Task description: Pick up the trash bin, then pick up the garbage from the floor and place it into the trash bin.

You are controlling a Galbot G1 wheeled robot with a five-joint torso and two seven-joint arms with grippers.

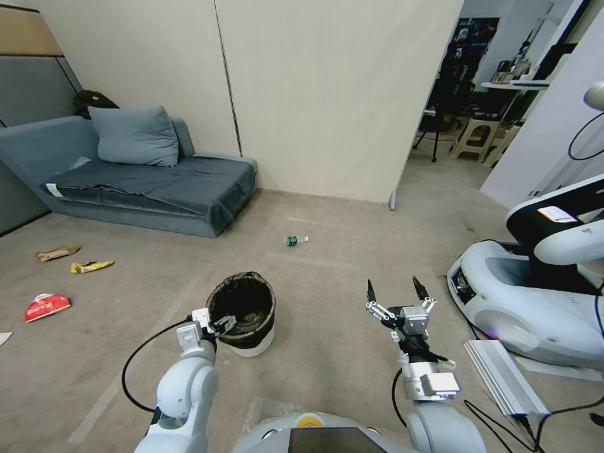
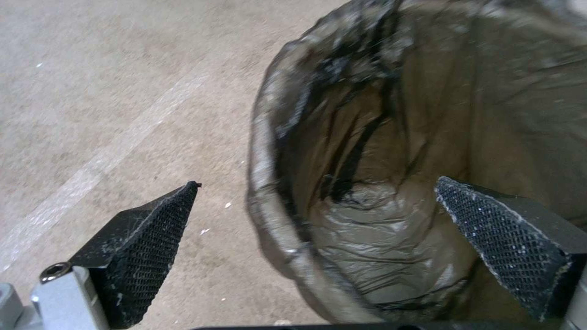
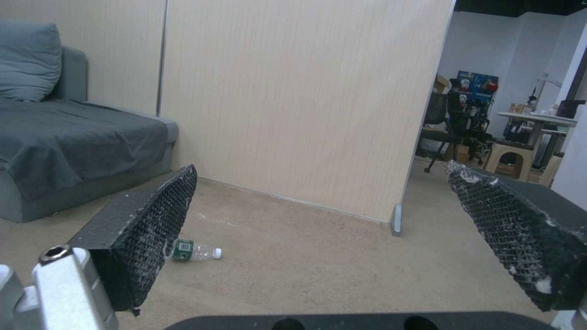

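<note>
The trash bin, white with a black bag over its rim, stands on the floor just ahead of me. My left gripper is open at its near-left rim. In the left wrist view the left gripper straddles the bin's rim, one finger outside and the other inside, neither pressing it. My right gripper hangs open and empty to the bin's right. Garbage lies about: a clear bottle farther ahead, and a brown paper bag, a yellow packet and a red-white packet at the left.
A grey sofa lines the back left wall. Another white robot and a metal rail with cables crowd the right. A beige partition ends at an opening into a room at the back right. A white sheet lies at the left edge.
</note>
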